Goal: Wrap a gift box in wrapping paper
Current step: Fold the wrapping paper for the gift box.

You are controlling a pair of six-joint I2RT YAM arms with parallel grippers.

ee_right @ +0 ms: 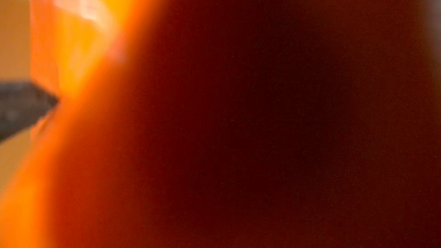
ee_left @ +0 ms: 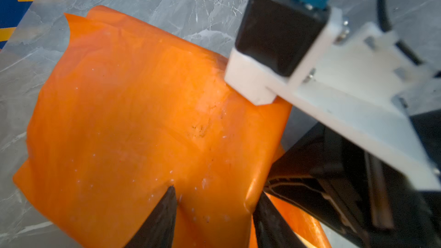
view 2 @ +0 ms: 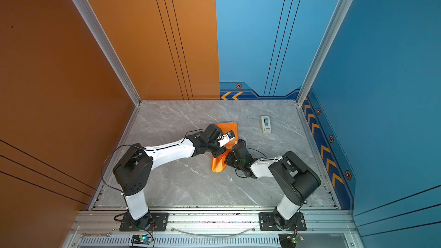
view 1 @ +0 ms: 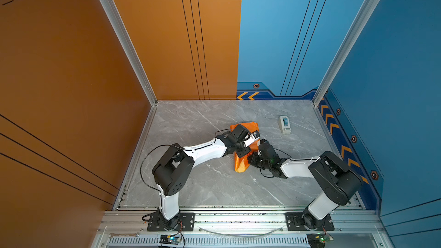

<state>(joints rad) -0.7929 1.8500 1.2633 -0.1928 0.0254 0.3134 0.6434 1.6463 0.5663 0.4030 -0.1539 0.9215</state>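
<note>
Overhead, both top views show the wrapping paper (view 1: pixel 240 167) bundled orange-out on the bench (view 1: pixel 202 187), gift box hidden, presumably inside. Left wrist: the left claw (ee_left: pixel 214 190) stands parted, tips pinning paper down. Right wrist: the right claw (ee_right: pixel 53 102), clenched, seemingly pinches a flap for folding.

The left arm (view 1: pixel 205 150) and right arm (view 1: pixel 298 167) bend at raised elbows and lean toward each other, wrists nearly meeting. The left end effector (ee_left: pixel 214 199) points downward, fingers (ee_left: pixel 167 213) parted. The right end effector (view 1: pixel 252 160), just beside it, is closed.
</note>
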